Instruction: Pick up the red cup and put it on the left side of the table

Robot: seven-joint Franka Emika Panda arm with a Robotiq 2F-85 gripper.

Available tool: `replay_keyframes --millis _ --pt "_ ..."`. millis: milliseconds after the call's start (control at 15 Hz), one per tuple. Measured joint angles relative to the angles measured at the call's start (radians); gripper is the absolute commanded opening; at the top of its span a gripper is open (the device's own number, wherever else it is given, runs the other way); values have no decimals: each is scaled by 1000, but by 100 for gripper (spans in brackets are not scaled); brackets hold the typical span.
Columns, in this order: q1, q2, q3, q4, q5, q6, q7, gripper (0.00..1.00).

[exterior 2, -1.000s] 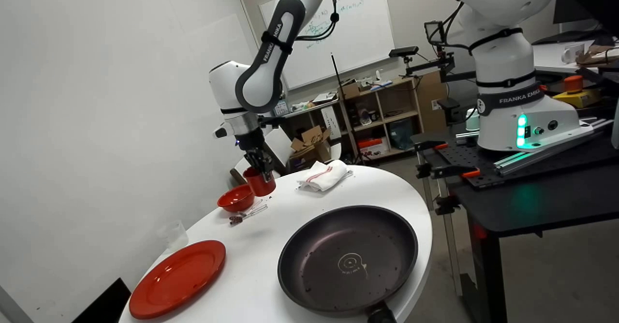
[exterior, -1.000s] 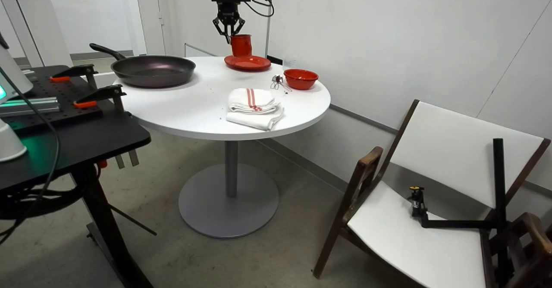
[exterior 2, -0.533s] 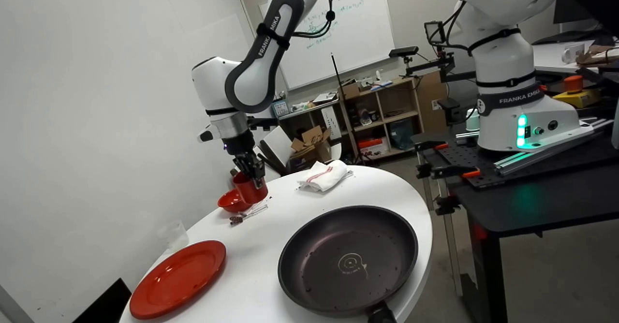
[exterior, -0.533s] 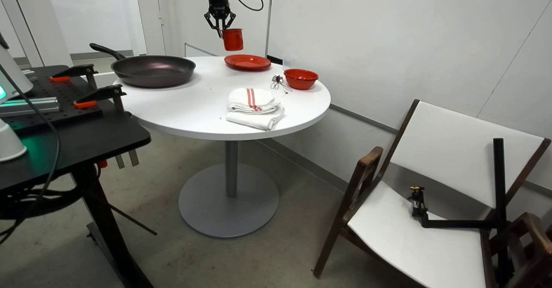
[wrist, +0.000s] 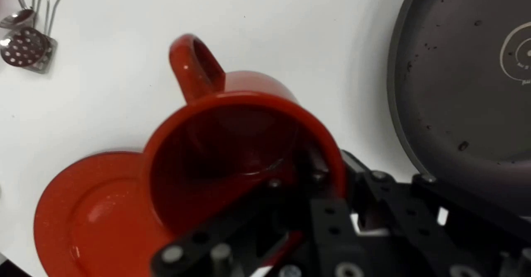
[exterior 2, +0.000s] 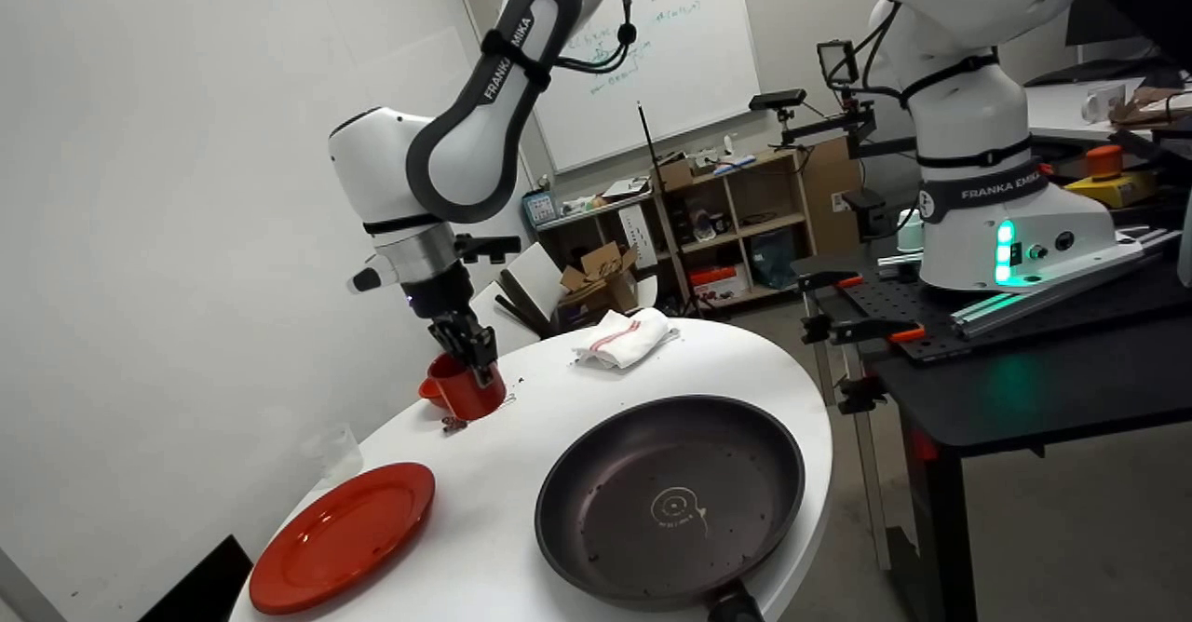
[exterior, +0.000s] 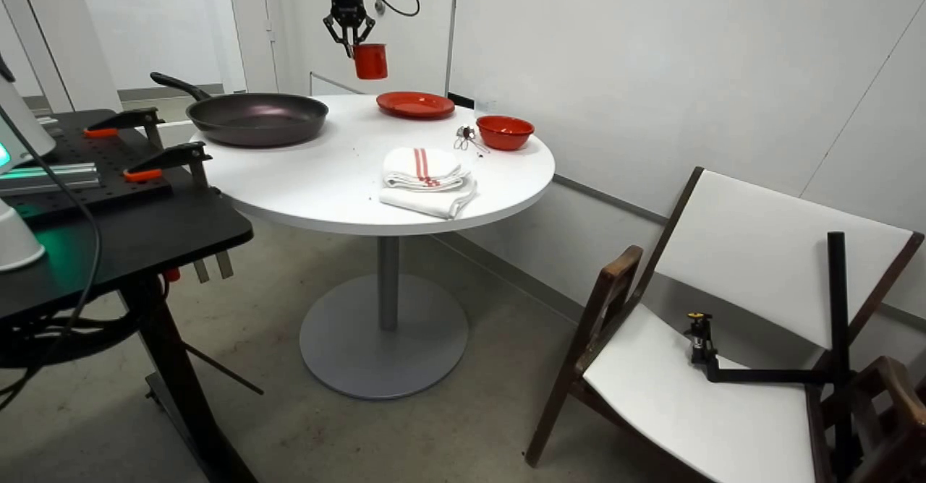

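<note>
My gripper is shut on the wall of the red cup (exterior: 371, 61), one finger inside and one outside the rim, as the wrist view shows. The gripper (exterior: 353, 48) holds the cup in the air above the round white table (exterior: 304, 186). In the wrist view the cup (wrist: 249, 82) has its mouth toward the camera and its handle pointing away from the gripper (wrist: 335, 165). In an exterior view the cup (exterior 2: 470, 397) is slightly tilted under the gripper (exterior 2: 482, 369) and partly covers the red bowl.
The black pan (exterior 2: 670, 501) and red plate (exterior 2: 340, 538) lie on the table. The red bowl (exterior: 504, 133), small metal utensils (exterior: 465, 134), a folded towel (exterior: 427, 179) and a clear container (exterior 2: 333, 454) also stand there. A black stand (exterior: 145, 230) adjoins the table.
The gripper and the held cup have moved left and slightly up in an exterior view, away from in front of the plate. In another exterior view they moved left and down, toward the camera.
</note>
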Motion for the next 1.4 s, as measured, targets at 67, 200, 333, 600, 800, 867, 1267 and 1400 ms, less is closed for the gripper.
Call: replay_keyframes --millis 67,200,333,600,800,867,1267,1400 --pt "7 10 5 11 0 -6 4 2" --pt "19 34 13 35 0 -19 7 2" --pt "30 59 20 62 0 -32 7 2" --pt "50 107 28 115 0 -55 7 2" --pt "65 139 29 157 -3 -79 7 2" --pt "70 149 29 170 -4 -87 7 2" --pt "98 206 31 246 -16 -131 6 2" --pt "106 223 34 266 -22 -141 5 2"
